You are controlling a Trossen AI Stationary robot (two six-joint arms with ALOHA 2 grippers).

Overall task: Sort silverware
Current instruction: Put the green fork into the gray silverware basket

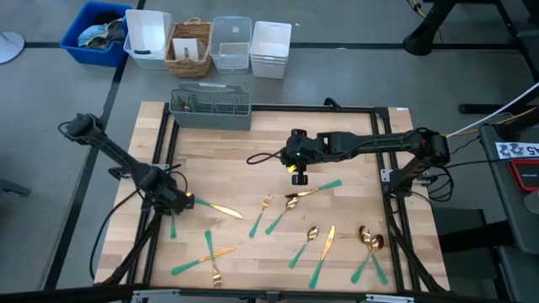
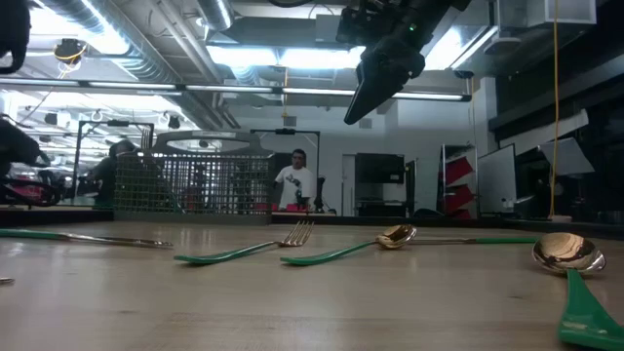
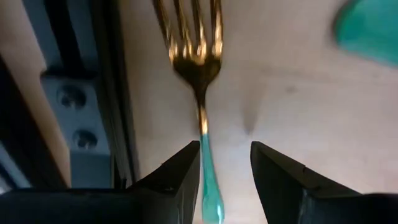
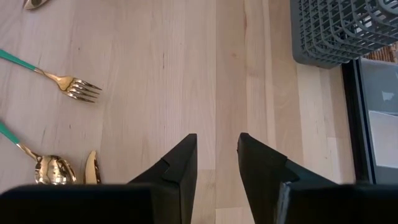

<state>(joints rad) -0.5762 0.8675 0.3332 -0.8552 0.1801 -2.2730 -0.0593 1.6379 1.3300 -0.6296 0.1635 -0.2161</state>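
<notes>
While my left pincer (image 3: 225,177) sat low at the tabletop's (image 1: 253,143) left edge, its open jaws straddled a fork's (image 3: 199,68) teal handle. My right pincer (image 4: 216,163) hung open above bare wood mid-tabletop, silverware (image 1: 316,189) scattered nearby.

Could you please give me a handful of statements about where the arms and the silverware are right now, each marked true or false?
1. The left gripper has its jaws open on either side of a fork's teal handle. True.
2. The right gripper is holding a spoon. False: its jaws are open and empty above bare wood.
3. The grey cutlery caddy stands at the far edge of the wooden table. True.
4. All the silverware already lies in the caddy. False: forks, spoons and knives are still scattered on the table.
5. The right gripper rests on the tabletop. False: the low view shows it hanging well above it.
</notes>
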